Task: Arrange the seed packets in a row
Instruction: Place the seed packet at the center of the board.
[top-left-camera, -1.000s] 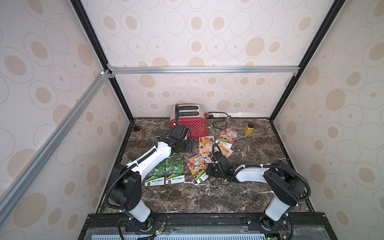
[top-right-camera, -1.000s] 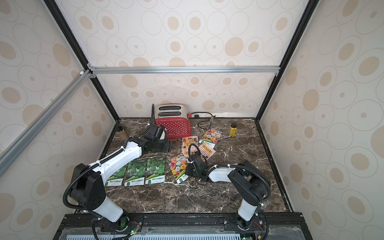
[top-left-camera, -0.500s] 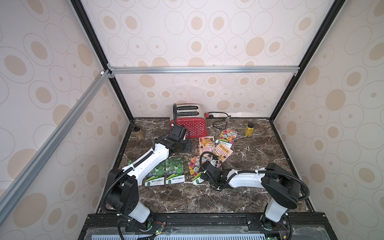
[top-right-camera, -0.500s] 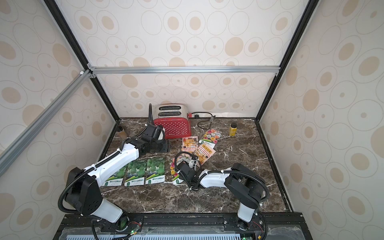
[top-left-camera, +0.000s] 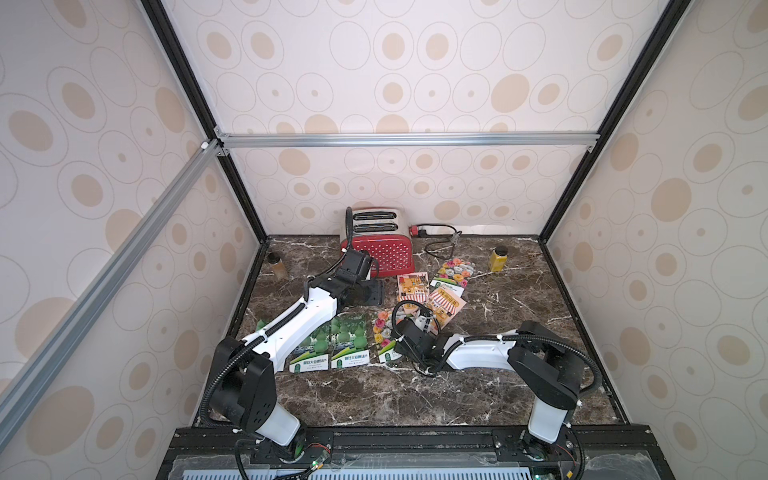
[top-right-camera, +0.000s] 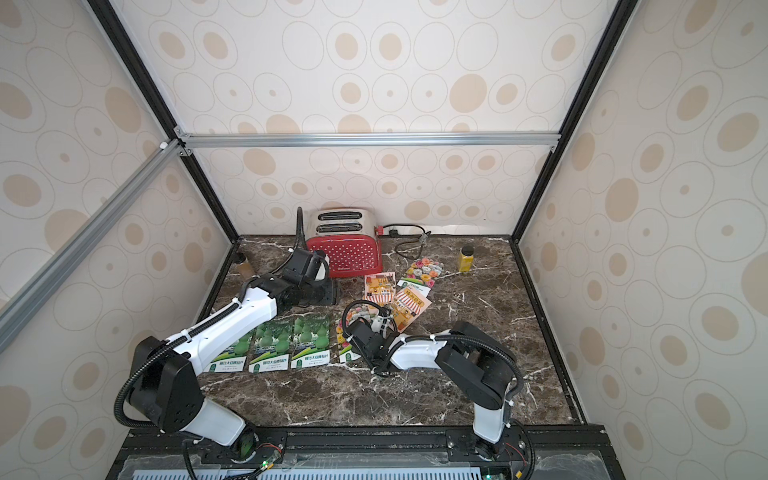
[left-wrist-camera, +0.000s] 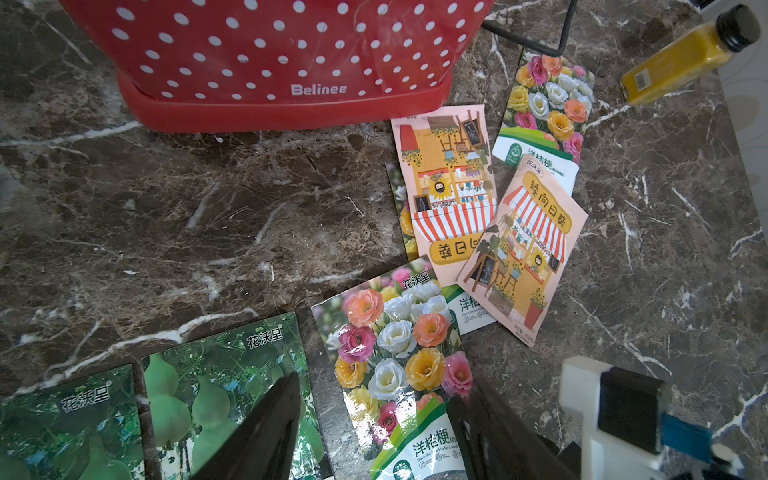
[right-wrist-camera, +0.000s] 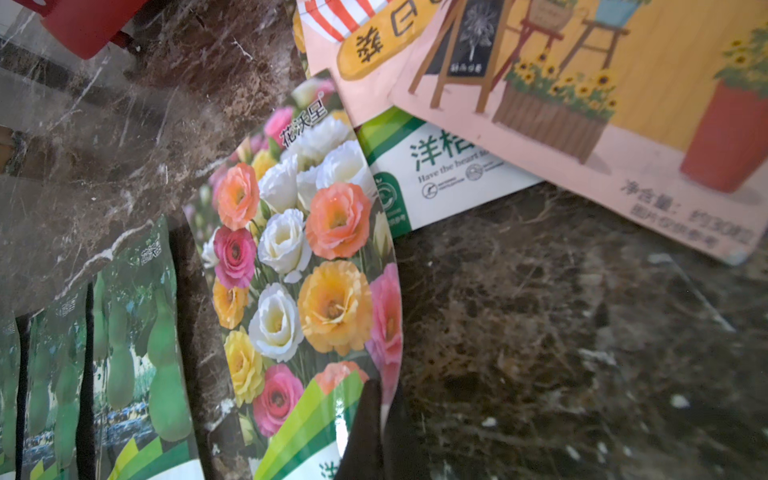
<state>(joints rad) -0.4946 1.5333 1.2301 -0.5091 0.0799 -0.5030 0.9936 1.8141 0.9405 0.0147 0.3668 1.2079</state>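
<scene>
Three green gourd-print seed packets (top-right-camera: 272, 345) lie side by side near the front left, one partly under my left arm. My right gripper (right-wrist-camera: 380, 432) is shut on the lower edge of a flower-print packet (right-wrist-camera: 299, 270), which lies just right of the green ones (top-left-camera: 382, 332). Two peach shop-print packets (top-left-camera: 411, 286) (top-left-camera: 446, 305) overlap farther back, covering another flower packet (left-wrist-camera: 469, 307). One more flower packet (top-left-camera: 453, 270) lies behind them. My left gripper (left-wrist-camera: 382, 432) hangs open and empty above the table near the toaster (top-left-camera: 372, 293).
A red polka-dot toaster (top-left-camera: 378, 245) stands at the back with its black cord (top-left-camera: 440, 241) trailing right. A yellow bottle (top-left-camera: 498, 257) stands at the back right and a small brown jar (top-left-camera: 276, 266) at the back left. Patterned walls enclose the marble table (top-left-camera: 415, 395).
My right gripper has slid left and toward the front with the flower-print packet, bringing it beside the green packets. The left arm has hardly moved.
</scene>
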